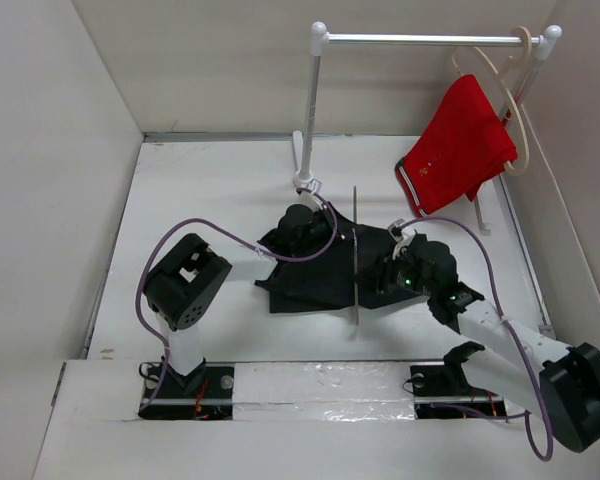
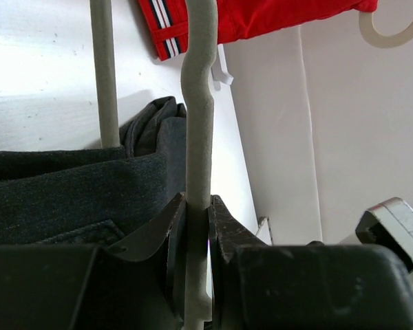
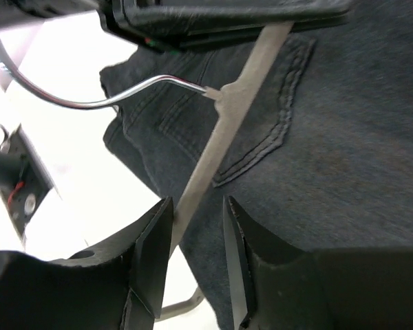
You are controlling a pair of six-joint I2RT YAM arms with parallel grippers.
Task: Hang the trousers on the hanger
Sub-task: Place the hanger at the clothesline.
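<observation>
The black trousers (image 1: 305, 280) lie bunched on the white table at mid-view. The thin grey hanger (image 1: 355, 215) stands edge-on across them. My left gripper (image 1: 325, 235) is shut on one grey bar of the hanger (image 2: 198, 124), with the trousers (image 2: 62, 192) draped to its left in the left wrist view. My right gripper (image 1: 382, 275) is open. In the right wrist view its jaws (image 3: 196, 220) straddle the hanger's bar (image 3: 227, 124) over the trousers' back pocket (image 3: 330, 137). The bar lies close to the left finger. The metal hook (image 3: 89, 103) curves away left.
A white clothes rail (image 1: 420, 40) on a post (image 1: 310, 110) stands at the back. Red shorts (image 1: 460, 145) hang from it on a cream hanger (image 1: 515, 100) at the right; they also show in the left wrist view (image 2: 275, 17). Walls close in left and right.
</observation>
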